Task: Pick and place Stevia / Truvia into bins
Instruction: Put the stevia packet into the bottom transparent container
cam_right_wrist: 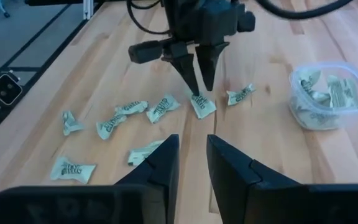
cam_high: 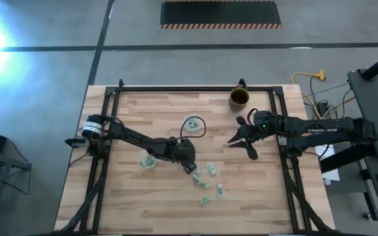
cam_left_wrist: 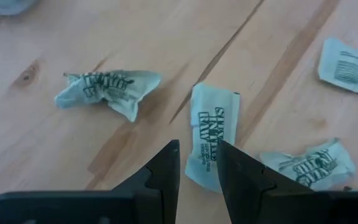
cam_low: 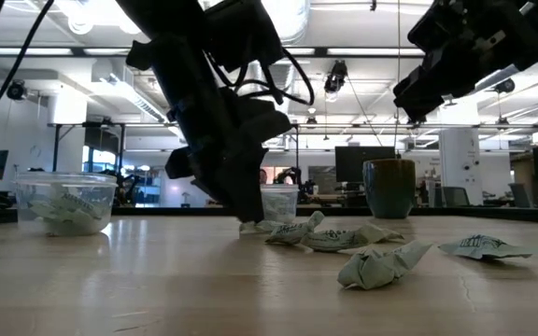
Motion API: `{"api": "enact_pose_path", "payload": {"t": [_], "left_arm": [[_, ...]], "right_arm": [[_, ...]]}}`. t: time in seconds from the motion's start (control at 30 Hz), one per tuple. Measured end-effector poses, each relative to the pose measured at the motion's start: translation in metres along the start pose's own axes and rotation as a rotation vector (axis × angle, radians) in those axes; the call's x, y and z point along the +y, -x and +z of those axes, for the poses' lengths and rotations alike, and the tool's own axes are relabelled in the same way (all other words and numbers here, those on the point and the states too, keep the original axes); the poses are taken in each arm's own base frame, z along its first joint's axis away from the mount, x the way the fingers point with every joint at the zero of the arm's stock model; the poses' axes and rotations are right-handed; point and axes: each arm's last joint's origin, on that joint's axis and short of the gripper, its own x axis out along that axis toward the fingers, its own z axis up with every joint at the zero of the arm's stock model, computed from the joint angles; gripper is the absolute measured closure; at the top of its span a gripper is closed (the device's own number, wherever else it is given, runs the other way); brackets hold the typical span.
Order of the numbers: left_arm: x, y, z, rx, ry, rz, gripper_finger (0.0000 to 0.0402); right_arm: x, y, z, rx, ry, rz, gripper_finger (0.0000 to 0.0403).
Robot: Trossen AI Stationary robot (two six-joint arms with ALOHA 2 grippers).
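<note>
Near the middle of the wooden table (cam_high: pixel 143 203), the left gripper (cam_high: pixel 190 168) is lowered to the surface over a flat Stevia sachet (cam_left_wrist: pixel 211 135). Its two dark fingers (cam_left_wrist: pixel 166 171) stand a narrow gap apart, with the near end of the sachet lying between the tips; the sachet rests flat on the wood and is not lifted. The right wrist view shows the same fingertips pointing down onto that packet (cam_right_wrist: pixel 202 104).

Further crumpled sachets (cam_high: pixel 211 169) lie scattered on the wood just beside the left gripper, trailing toward the table's front edge. In the left wrist view one crumpled packet (cam_left_wrist: pixel 107 90) lies to one side of the flat one and another (cam_left_wrist: pixel 309 167) to the other, each apart from it.

One clear plastic cup (cam_high: pixel 148 159) sits toward the left side of the table beside the left arm and holds several sachets; the low view shows them inside it (cam_low: pixel 65 203). A second clear cup (cam_high: pixel 192 123) stands nearer the back edge, behind the left gripper.

A brown mug (cam_high: pixel 239 98) stands at the back edge, right of centre.

The right gripper (cam_high: pixel 241 137) hangs above the table's right half, clear of the surface, fingers a narrow gap apart and holding nothing.
</note>
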Motion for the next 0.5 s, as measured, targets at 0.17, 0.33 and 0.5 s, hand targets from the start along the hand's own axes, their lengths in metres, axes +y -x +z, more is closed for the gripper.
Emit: {"api": "enact_pose_path", "payload": {"t": [0.17,0.33,0.5], "left_arm": [[0.0005,-0.0005,0.0012,0.018,0.007,-0.025,0.0314],[-0.0009,-0.0006,0.0000,0.052,-0.037,-0.072,0.0290],[-0.0002,-0.0012,-0.0008,0.058,-0.037,-0.073,0.0256]], "right_arm": [[0.0001,0.0000,-0.0003,0.003,-0.007,0.001,0.0330],[0.0000,-0.0002,-0.0009,0.004,-0.006,0.001,0.0334],[-0.0001,-0.0003,-0.0010,0.005,-0.008,0.001,0.0335]]}}
